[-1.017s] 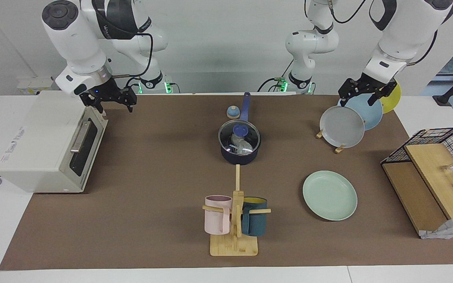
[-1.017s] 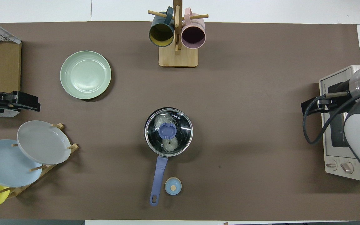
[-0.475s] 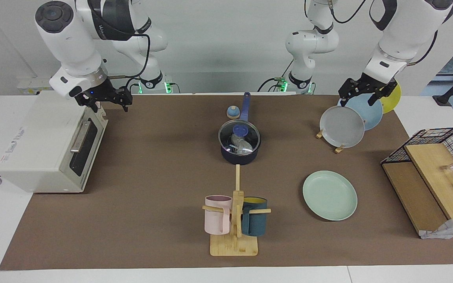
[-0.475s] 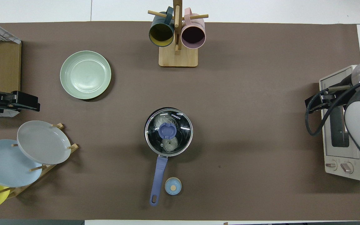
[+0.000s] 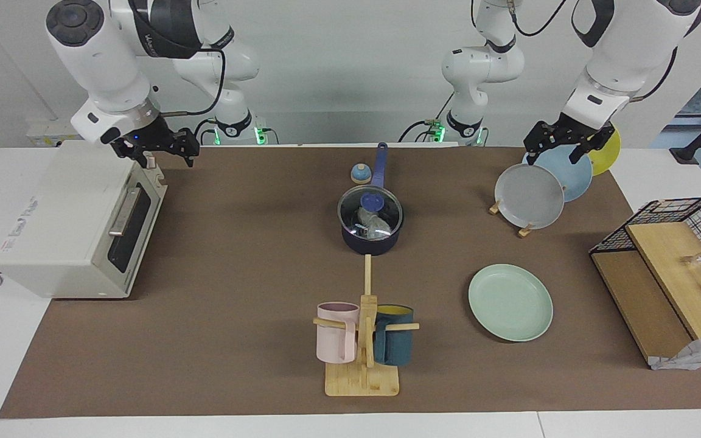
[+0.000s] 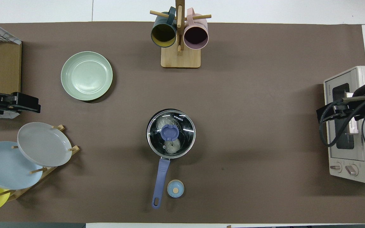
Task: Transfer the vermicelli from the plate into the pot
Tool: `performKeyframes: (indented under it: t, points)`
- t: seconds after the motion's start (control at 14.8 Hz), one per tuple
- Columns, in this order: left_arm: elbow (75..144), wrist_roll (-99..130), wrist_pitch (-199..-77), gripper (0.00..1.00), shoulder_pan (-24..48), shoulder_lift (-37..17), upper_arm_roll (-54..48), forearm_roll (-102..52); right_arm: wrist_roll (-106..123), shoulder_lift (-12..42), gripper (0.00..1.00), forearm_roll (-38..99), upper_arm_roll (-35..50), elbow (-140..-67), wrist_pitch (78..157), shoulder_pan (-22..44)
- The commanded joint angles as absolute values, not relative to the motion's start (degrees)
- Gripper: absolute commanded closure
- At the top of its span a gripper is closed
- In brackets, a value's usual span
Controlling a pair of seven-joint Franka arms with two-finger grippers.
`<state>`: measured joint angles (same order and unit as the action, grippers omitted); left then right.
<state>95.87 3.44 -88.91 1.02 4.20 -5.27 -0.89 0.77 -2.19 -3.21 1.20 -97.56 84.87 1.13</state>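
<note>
The pot stands mid-table with a glass lid on it and its long blue handle pointing toward the robots. Two pale vermicelli bundles lie inside and show through the lid; they also show in the facing view. The mint-green plate lies bare, farther from the robots and toward the left arm's end; it also shows in the overhead view. My left gripper hangs open and empty over the plate rack. My right gripper is open and empty over the toaster oven's corner.
A toaster oven sits at the right arm's end. A plate rack holds a grey plate, a light blue one and a yellow one. A mug stand carries a pink and a teal mug. A small blue knob lies beside the pot handle. A wire basket stands at the left arm's end.
My right gripper has drawn back from the table toward the right arm's end, over the toaster oven. The left arm, pot and plate have not moved.
</note>
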Motion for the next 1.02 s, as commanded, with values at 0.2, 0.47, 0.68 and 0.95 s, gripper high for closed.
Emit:
performKeyframes:
  t: [0.2,0.47,0.68,0.95]
  points:
    - [96.42,2.81,-88.51,0.00,0.44,5.01,-5.54,0.26,1.93,-2.81,0.00,-2.02,1.58,-96.59,85.78,-0.97]
    - [96.42,2.81,-88.59,0.00,0.44,5.01,-5.54,0.26,1.85,-3.25,0.00,-2.02,1.58,-96.68,85.78,-0.79]
    - [96.42,2.90,-88.51,0.00,0.44,5.01,-5.54,0.26,1.93,-3.16,0.00,-2.02,1.58,-96.42,85.87,-0.53]
    - [96.42,2.81,-88.59,0.00,0.44,5.01,-5.54,0.26,1.85,-3.16,0.00,-2.02,1.67,-96.33,85.96,-0.35]
